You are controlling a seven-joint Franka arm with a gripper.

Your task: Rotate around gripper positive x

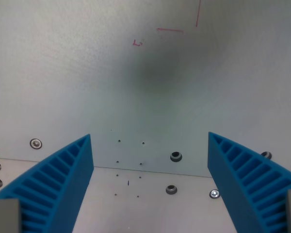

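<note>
Worktop [150, 97]: pale grey-white metal plate, matte, faint soft shadow patch near centre top. A straight seam [150, 171] crosses it low in the wrist view, splitting it into two panels. Thin red pen marks [170, 30] near the top edge: a short horizontal line, a vertical stroke to its right, a small mark to its left. Screw heads [36, 143] and dark bolt holes [176, 156] sit flush near the seam and along the wrist view's left edge. A cluster of tiny dark holes [119, 141] straddles the seam. No loose object rests on the plate.

text: none legible | red pen marks [170, 30] on table [63, 73] | unreadable
</note>
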